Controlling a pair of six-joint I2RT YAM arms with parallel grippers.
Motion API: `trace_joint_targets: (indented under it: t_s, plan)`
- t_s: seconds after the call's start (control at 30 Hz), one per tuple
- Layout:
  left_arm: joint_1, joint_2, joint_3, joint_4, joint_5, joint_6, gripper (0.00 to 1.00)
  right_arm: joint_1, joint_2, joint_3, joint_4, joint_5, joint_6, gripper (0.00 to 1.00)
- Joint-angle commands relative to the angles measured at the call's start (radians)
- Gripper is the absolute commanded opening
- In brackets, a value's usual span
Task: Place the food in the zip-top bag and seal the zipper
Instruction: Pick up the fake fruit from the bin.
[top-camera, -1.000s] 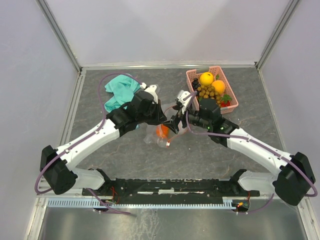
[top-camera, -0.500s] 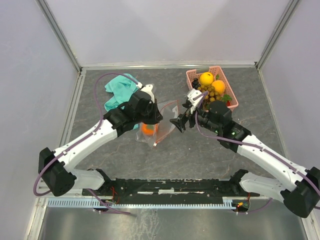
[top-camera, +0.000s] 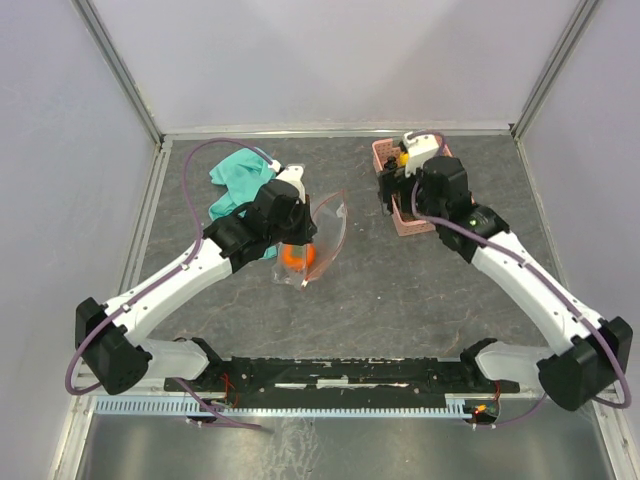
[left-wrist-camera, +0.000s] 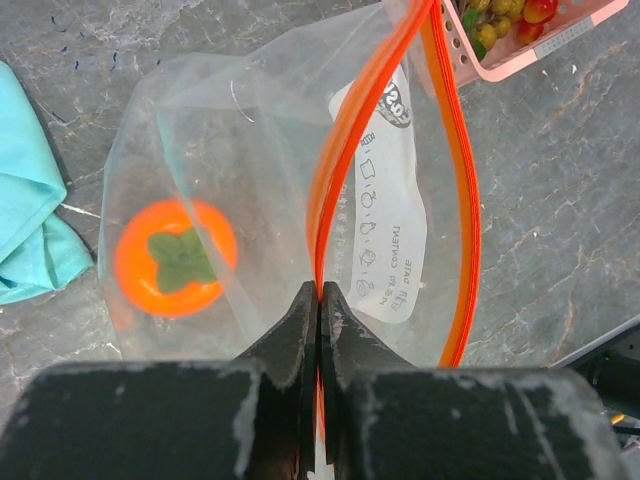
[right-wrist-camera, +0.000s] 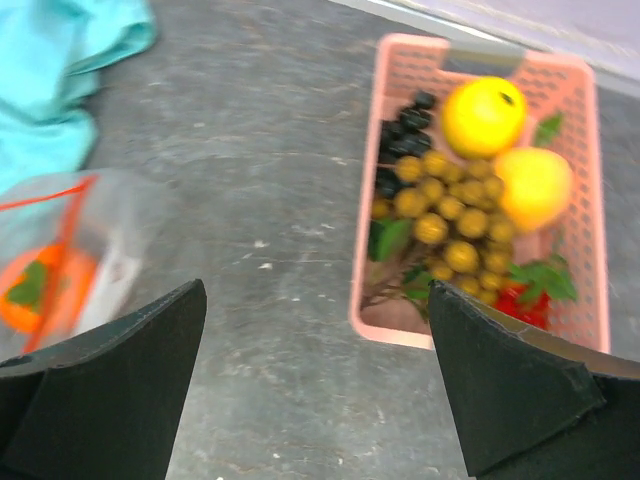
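Note:
The clear zip-top bag (top-camera: 327, 222) lies mid-table with its mouth held open. One orange round fruit (left-wrist-camera: 176, 257) with a green leaf cap sits inside it. My left gripper (left-wrist-camera: 320, 295) is shut on one side of the red zipper strip (left-wrist-camera: 345, 140); the other side (left-wrist-camera: 465, 200) bows away. My right gripper (right-wrist-camera: 316, 300) is open and empty, above the near left edge of the pink basket (right-wrist-camera: 365, 318). The basket holds a yellow lemon (right-wrist-camera: 483, 117), an orange fruit (right-wrist-camera: 535, 185), dark grapes (right-wrist-camera: 400, 130), a tan berry cluster (right-wrist-camera: 445, 215) and a red strawberry (right-wrist-camera: 515, 300).
A teal cloth (top-camera: 240, 178) lies bunched at the back left, just behind my left gripper (top-camera: 298, 222). The basket (top-camera: 410, 222) stands at the back right, mostly under my right wrist (top-camera: 432, 178). Walls close in the table on three sides.
My right gripper has left the bag's mouth and swung back right to above the basket, open. The orange fruit stays in the bag. My left gripper still holds the zipper strip.

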Motion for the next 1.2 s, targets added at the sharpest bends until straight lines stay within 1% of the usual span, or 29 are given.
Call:
trace_joint_targets:
  t_s: [0.0, 0.13, 0.23, 0.33, 0.47, 0.63, 0.77, 0.93, 1.03, 1.17]
  plan:
    - [0.007, -0.041, 0.034, 0.044, -0.031, 0.084, 0.03, -0.101, 0.085, 0.099, -0.066, 0.159, 0.097, 0.99]
    - [0.008, -0.044, 0.042, 0.051, -0.036, 0.083, 0.03, -0.189, 0.188, 0.165, -0.078, 0.212, 0.135, 0.99]
    - [0.008, -0.035, 0.043, 0.061, -0.061, 0.066, 0.03, -0.253, 0.292, 0.205, -0.072, 0.262, 0.221, 0.99]
    - [0.008, -0.017, 0.06, 0.048, -0.071, 0.04, 0.03, -0.324, 0.399, 0.259, -0.063, 0.22, 0.309, 0.99]
    - [0.008, -0.017, 0.044, 0.052, -0.068, 0.032, 0.03, -0.379, 0.531, 0.343, -0.014, 0.203, 0.308, 0.99]
    - [0.008, -0.008, 0.018, 0.053, -0.078, 0.022, 0.03, -0.445, 0.721, 0.518, -0.049, 0.147, 0.322, 0.96]
    - [0.008, 0.016, 0.019, 0.053, -0.075, 0.01, 0.03, -0.468, 0.83, 0.614, -0.051, 0.13, 0.37, 0.94]
    - [0.01, 0.06, 0.055, 0.038, -0.078, 0.025, 0.03, -0.473, 0.936, 0.708, -0.093, 0.114, 0.494, 0.89]
    - [0.009, 0.086, 0.083, 0.03, -0.075, 0.033, 0.03, -0.473, 0.966, 0.713, -0.112, 0.123, 0.562, 0.88]
    - [0.01, 0.107, 0.094, 0.038, -0.066, 0.036, 0.03, -0.472, 0.994, 0.719, -0.135, 0.181, 0.63, 0.89]
